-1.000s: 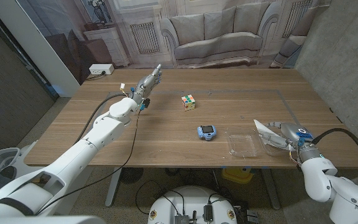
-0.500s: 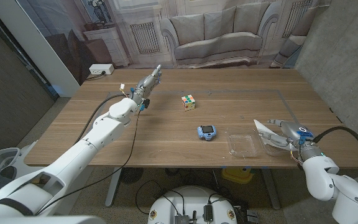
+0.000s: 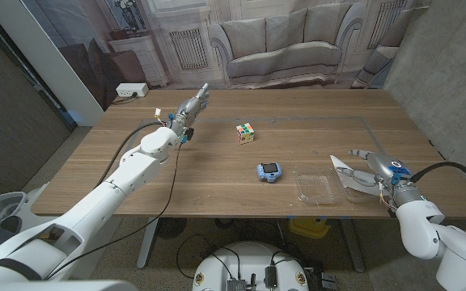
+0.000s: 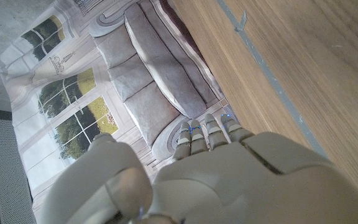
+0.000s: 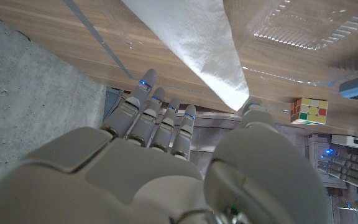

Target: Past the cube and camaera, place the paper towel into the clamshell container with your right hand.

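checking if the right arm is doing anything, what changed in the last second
The right hand shifted slightly over the paper towel, its fingers spreading more above it; no grip is visible. The paper towel, clamshell container, toy camera, Rubik's cube and left hand stayed put.

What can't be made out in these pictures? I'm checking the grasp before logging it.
- Contact between the right hand and the paper towel: too small in the head view; in the right wrist view the thumb tip and the towel overlap.
- Clamshell container: cut off by the right wrist view's edge.
- Toy camera: details too small in the head view.
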